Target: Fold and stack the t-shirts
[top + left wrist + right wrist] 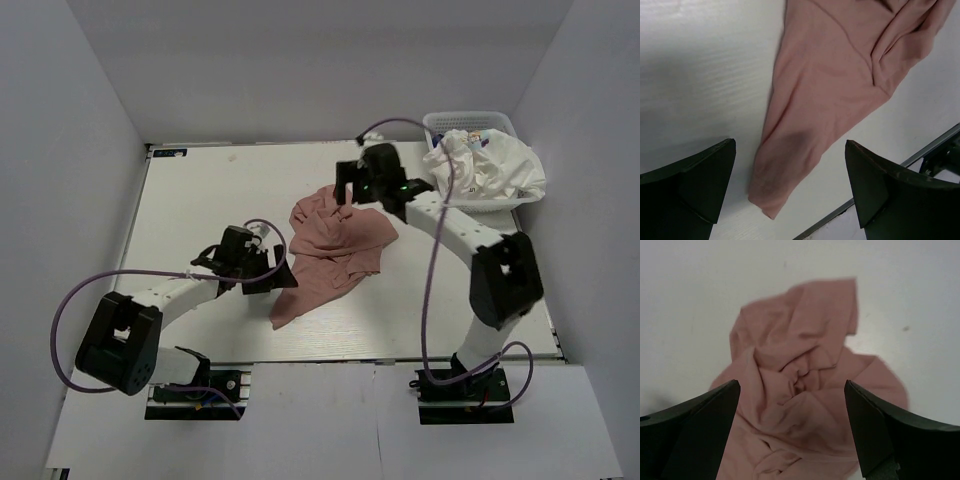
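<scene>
We see the flat white bench [200, 200] carrying one dusty pink crumpled cloth t-shirt [335, 250] at its centre. It is bunched at the far end and trails a narrow tongue toward the near edge. A white cloth t-shirt [490, 170] sits heaped in a white plastic lattice basket [437, 122] at the far right corner, well apart from the pink one. Both arms hang over the pink shirt. The left pincer [790, 142] is spread wide above the near tongue, and the right pincer [791, 382] is spread wide above the far bunch; neither holds anything.

We judge the step in hand to be opening the pink shirt flat before any fold. To do it well, each pincer should take a single outer edge rather than the knotted middle. The left should take the tip of the tongue and the right a free far corner, then draw apart along the bench until the wrinkles run out. Grabbing several layers at the knot would only drag the lump.

We cannot make out the collar, sleeves or hem in the crumple, and no chest print shows. We cannot tell from above whether either pincer touches the cloth. The left wrist view cuts off the far part of the shirt. Much of the basket is hidden under the white shirt, and the small coloured flecks there are too small to read.
</scene>
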Motion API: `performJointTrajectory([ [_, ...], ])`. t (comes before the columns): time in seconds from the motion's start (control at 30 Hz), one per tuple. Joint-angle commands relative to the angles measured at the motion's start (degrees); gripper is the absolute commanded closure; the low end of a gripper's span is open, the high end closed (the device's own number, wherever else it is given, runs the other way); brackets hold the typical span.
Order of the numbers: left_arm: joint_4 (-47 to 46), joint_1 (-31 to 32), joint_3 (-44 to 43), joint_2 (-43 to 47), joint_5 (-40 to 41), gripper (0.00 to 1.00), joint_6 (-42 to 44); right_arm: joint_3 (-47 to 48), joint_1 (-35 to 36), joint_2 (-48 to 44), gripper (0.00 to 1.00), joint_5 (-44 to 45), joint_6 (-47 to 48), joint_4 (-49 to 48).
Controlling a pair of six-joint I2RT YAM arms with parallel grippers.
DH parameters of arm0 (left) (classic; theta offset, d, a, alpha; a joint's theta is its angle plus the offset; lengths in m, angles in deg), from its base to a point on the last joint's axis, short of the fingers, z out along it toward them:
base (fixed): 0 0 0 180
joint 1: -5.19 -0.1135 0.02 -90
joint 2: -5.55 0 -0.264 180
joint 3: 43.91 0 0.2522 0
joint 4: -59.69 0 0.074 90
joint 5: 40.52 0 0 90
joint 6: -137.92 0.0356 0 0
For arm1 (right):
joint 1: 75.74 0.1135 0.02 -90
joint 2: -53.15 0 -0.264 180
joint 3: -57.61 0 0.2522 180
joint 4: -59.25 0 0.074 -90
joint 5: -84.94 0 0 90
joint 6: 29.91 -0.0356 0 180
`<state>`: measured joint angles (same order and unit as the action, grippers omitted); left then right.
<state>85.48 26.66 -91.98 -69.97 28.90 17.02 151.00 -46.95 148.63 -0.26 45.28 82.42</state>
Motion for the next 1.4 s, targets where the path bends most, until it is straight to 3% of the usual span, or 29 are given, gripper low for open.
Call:
performJointTrajectory([
  [0.0,2.6,3.8,0.2,-0.9,4.4,0.00,0.4,0.4,4.5,6.7,0.10,-3.3,0.0,1.6],
  [0.1,2.1,6.8,-1.3,-3.7,7.4,0.02,0.4,-0.6,7.0,10.0,0.10,-1.4,-0.7,-2.7],
  [0.23,8.0,10.2,-5.2,-10.5,16.1,0.11,-0.7,0.3,8.1,14.0,0.12,2.4,-3.6,-3.6],
  [0.27,8.7,10.9,-6.5,-12.3,17.9,0.17,-1.2,-0.4,8.1,14.5,0.24,2.5,-4.6,-4.0],
  [0.33,8.7,12.4,-7.0,-12.3,18.6,0.26,-1.2,-1.2,8.2,15.1,0.33,1.2,-5.4,-5.5],
  [0.37,8.7,12.4,-7.0,-12.3,19.3,0.39,-1.2,-2.2,8.3,15.2,0.50,0.7,-5.7,-5.8],
  [0.43,7.5,14.1,-6.4,-11.7,20.9,0.53,-2.0,-4.3,8.3,14.1,0.70,0.6,-6.0,-7.1],
  [0.47,7.0,14.1,-6.4,-11.2,20.9,0.79,-2.0,-5.2,8.6,12.7,0.88,0.9,-6.2,-7.5],
  [0.5,7.0,14.7,-6.4,-11.2,21.7,0.98,-2.0,-6.7,8.6,11.9,0.96,0.9,-6.4,-8.7],
  [0.63,7.0,15.9,-7.0,-10.3,24.8,1.00,-2.7,-12.0,8.1,3.4,1.00,1.4,-6.4,-12.0],
  [0.8,7.5,15.9,-9.2,0.4,33.6,1.00,-3.3,-18.8,8.2,-6.3,1.00,4.2,-6.5,-16.3],
  [0.9,11.8,15.9,-11.5,5.3,43.0,1.00,-5.2,-23.5,7.9,-14.9,1.00,11.3,-8.0,-18.5],
  [0.93,13.5,15.9,-13.1,8.2,50.2,1.00,-7.5,-24.4,8.0,-16.4,1.00,19.3,-8.0,-19.0],
  [0.97,16.0,15.3,-14.3,9.4,54.4,1.00,-9.5,-25.1,7.9,-20.1,1.00,22.0,-6.5,-19.1],
  [1.03,20.6,14.7,-18.4,11.5,63.4,1.00,-11.7,-23.5,7.9,-22.4,1.00,31.8,-5.1,-16.9],
  [1.13,24.3,15.4,-25.5,14.5,72.4,1.00,-13.1,-21.9,7.7,-27.4,1.00,38.8,-1.3,-15.6],
  [1.3,22.5,15.4,-32.6,20.6,76.1,1.00,-10.0,-21.5,7.9,-38.3,1.00,38.6,3.8,-17.1],
  [1.37,17.0,15.4,-33.1,25.8,75.5,1.00,-4.8,-20.5,7.9,-42.3,1.00,38.2,3.8,-15.5],
])
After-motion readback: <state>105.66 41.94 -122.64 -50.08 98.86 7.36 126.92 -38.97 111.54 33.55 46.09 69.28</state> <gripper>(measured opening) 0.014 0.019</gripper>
